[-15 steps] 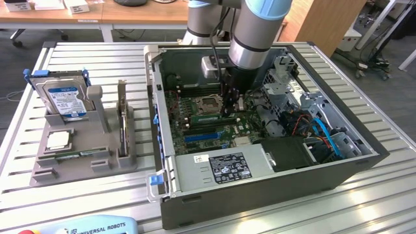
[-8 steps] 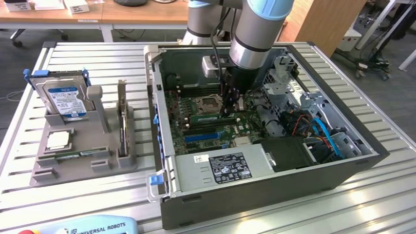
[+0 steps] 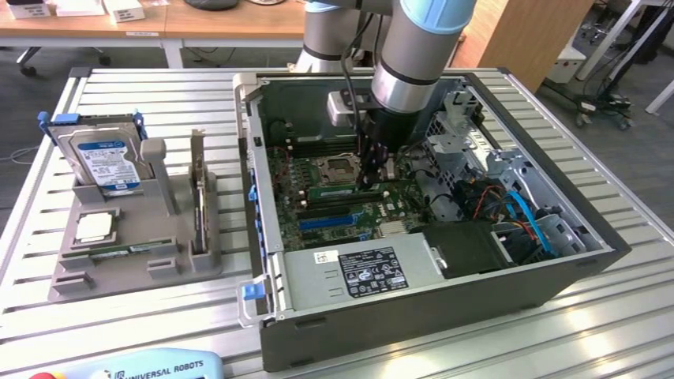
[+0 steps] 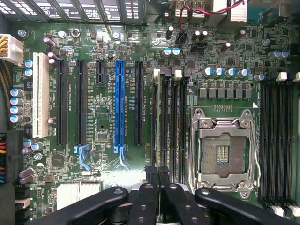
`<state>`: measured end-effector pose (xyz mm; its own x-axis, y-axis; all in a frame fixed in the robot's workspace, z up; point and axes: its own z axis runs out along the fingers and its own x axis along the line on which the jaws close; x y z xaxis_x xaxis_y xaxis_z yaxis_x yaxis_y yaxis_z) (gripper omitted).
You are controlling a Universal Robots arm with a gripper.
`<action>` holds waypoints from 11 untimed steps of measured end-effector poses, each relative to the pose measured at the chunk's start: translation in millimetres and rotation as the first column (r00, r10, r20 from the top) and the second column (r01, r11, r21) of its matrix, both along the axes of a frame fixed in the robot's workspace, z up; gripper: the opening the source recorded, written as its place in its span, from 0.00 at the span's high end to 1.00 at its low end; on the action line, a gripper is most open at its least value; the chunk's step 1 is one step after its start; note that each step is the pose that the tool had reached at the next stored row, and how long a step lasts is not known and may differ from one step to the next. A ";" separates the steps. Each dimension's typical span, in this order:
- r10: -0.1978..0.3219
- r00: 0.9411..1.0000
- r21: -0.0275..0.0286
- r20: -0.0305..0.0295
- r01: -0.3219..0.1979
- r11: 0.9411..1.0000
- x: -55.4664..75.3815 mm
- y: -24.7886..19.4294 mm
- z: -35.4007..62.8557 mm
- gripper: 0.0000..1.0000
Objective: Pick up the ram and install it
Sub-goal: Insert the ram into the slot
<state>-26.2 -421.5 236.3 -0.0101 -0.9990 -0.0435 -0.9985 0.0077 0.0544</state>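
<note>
A silver counter (image 3: 158, 103) made of long metal slats holds a big open computer case (image 3: 421, 316) lying on its side, and wooden desks stand behind it. Inside the case is a green board (image 4: 103, 51) full of little parts. A square silver socket (image 4: 224, 152) with a metal frame around it sits in the board. The robot arm (image 3: 416, 55) reaches down into the case. Its black hand (image 3: 368, 183) is just beside the socket, on the side where the blue slot (image 4: 119, 108) is. The fingers (image 4: 165, 180) of the hand are squeezed almost all the way together, and they pinch the ram (image 4: 158, 126) by its top edge. The ram is a long, very thin green stick. The wrist view looks straight down on its narrow edge, so it shows as a pale green line and its flat sides are hidden. It runs along the row of black slots (image 4: 180, 126) next to the socket, over the slot farthest from the socket. I cannot tell if it is pushed all the way down into that slot. Well away from the socket, outside the case toward the exterior view's left, a gray holder (image 3: 137, 268) sits on the counter. A silver hard drive (image 3: 106, 162) with a blue and white label stands up in it.
</note>
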 end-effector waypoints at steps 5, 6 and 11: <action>0.000 1.000 0.000 0.000 0.000 1.000 0.0 0.1 -0.6 0.89; 0.000 1.000 0.001 0.000 0.000 1.000 0.1 0.1 -1.3 0.89; 0.000 1.000 0.000 0.000 0.000 1.000 0.0 0.0 -1.7 0.89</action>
<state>-26.2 -421.4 234.7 -0.0102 -0.9990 -0.0439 -0.9985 0.0078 0.0544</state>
